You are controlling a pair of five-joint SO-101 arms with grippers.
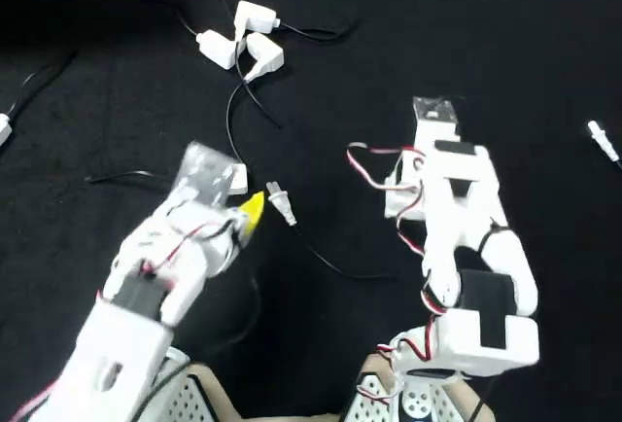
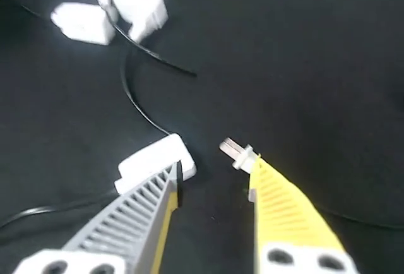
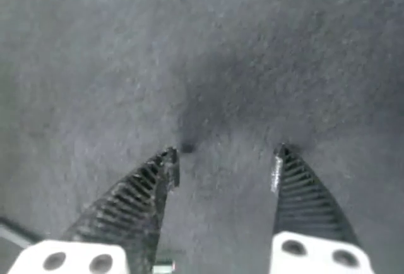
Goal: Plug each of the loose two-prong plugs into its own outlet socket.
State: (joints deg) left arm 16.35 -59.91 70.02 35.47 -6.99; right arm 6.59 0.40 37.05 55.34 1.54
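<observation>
Plug (image 1: 281, 203) loose mid-bench (image 1: 505, 52) | socket block (image 1: 236, 179) at its 10 o'clock | left end effector (image 2: 214, 172) apart, straddling both | tip: centre on plug body, leave prongs free | right end effector (image 3: 225, 155) apart, over bench

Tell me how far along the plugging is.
Done: nothing clearly. In hand: the open left tool straddles the gap between a loose plug and an outlet socket, not yet joined. Remaining: that pair, plus a second plug lying far right. The right tool hangs open over bare cloth.
</observation>
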